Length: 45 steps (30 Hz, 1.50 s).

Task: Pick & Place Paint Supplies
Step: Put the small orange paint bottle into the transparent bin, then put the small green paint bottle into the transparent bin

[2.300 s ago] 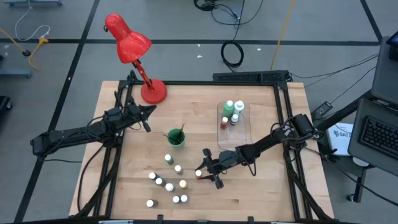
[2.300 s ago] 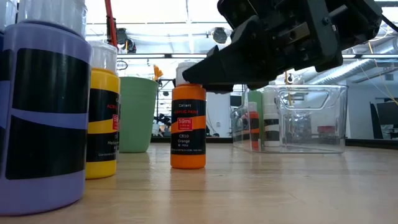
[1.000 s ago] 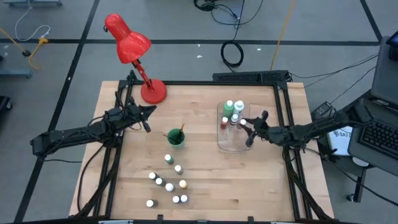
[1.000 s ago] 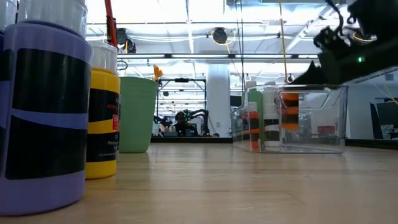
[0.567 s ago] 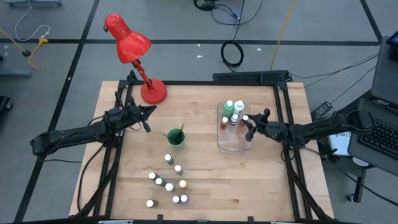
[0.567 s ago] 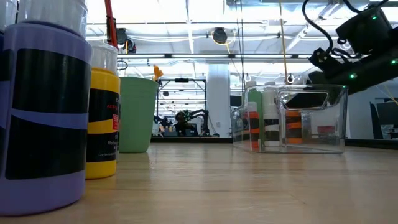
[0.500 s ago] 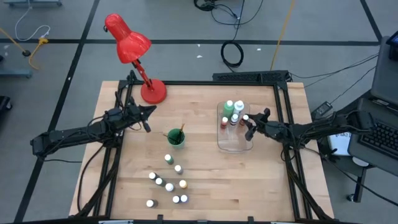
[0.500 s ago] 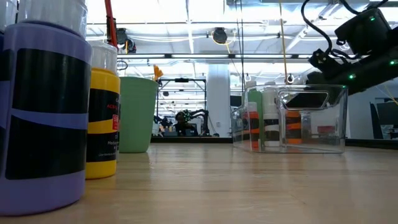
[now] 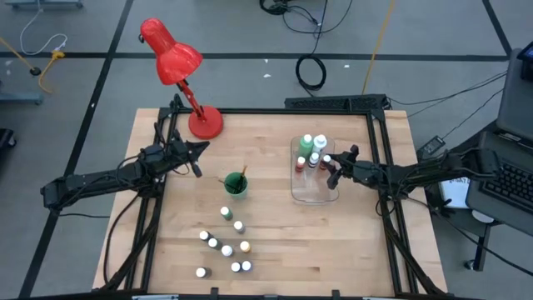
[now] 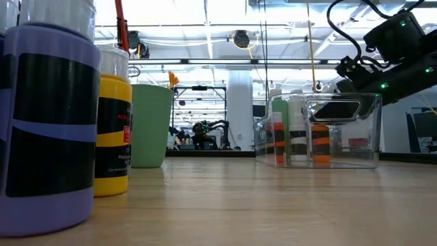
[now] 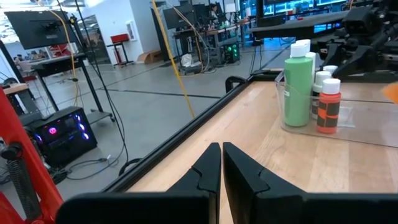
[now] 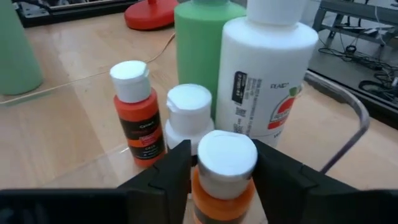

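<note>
**Orange bottle at the tray: release step**

R gripper point(image 9: 335, 169) was over the clear plastic tray point(image 9: 314, 193), at its far end by the bottles already stowed. Wrist cam showed the orange paint bottle point(image 12: 222, 180) standing between the two fingers point(image 12: 163, 172), white cap up. Both fingers sat right against the bottle's shoulders; couldn't tell whether they were gripping or had just let go. Judged: placing step, bottle about down among its neighbours, release in hand.

In the tray next to it: tall green bottle point(image 12: 208, 37), tall white bottle point(image 12: 266, 71), small red-orange bottle point(image 12: 138, 121), one more white cap point(image 12: 189, 106) just ahead of the held one. Tight pack.

L gripper point(image 11: 221, 163) waited w/ fingers pressed together, holding nothing, parked over the table's L edge point(image 9: 185, 151).

Next move, as I read it: spread the fingers fully, lift straight up, then go for the loose small bottles point(image 9: 226, 243) at the near side of the table. Approx nine left there.

Risks: the white cap and white bottle stood so near that a sideways exit could tip them. Green cup point(image 9: 236, 184) w/ brushes stood left of the tray, behind the loose group, clear of the direct path but worth a wide swing. Red desk lamp point(image 9: 176, 69) at far L corner, out of the way.
</note>
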### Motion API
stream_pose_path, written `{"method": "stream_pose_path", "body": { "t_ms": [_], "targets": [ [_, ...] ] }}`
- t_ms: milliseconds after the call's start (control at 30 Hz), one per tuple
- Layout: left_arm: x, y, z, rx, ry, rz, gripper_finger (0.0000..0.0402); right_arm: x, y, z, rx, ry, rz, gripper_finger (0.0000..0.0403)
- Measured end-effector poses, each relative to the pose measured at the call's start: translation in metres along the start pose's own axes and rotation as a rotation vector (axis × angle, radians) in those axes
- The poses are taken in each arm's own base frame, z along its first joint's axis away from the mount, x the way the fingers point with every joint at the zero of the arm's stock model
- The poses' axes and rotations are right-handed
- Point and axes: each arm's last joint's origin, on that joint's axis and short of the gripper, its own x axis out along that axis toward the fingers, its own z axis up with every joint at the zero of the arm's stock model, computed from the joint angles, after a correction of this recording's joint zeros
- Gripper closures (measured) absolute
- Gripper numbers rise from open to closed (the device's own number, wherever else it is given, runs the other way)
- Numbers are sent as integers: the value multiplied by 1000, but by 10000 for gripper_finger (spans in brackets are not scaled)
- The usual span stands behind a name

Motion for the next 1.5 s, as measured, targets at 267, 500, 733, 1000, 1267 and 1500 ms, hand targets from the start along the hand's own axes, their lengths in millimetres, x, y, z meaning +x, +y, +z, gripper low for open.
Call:
{"method": "stream_pose_path", "body": {
  "t_ms": [267, 500, 733, 1000, 1267, 1500],
  "targets": [
    [0, 0, 0, 1, 0, 0, 380, 0, 2, 9, -80, -89, 22, 169],
    [0, 0, 0, 16, 0, 0, 380, -11, 15, 29, -73, -302, 138, 128],
    [0, 0, 0, 23, 2, 0, 380, -27, 34, 39, -112, -452, 356, 113],
    [0, 0, 0, 39, 2, 0, 380, -36, 45, 35, -182, -453, 432, 103],
    [0, 0, 0, 19, 0, 0, 380, -33, 45, 28, -138, -370, 445, 127],
    [0, 0, 3, -26, -30, 4, 380, -32, 58, 43, -112, -358, 567, 144]
  ]
}}
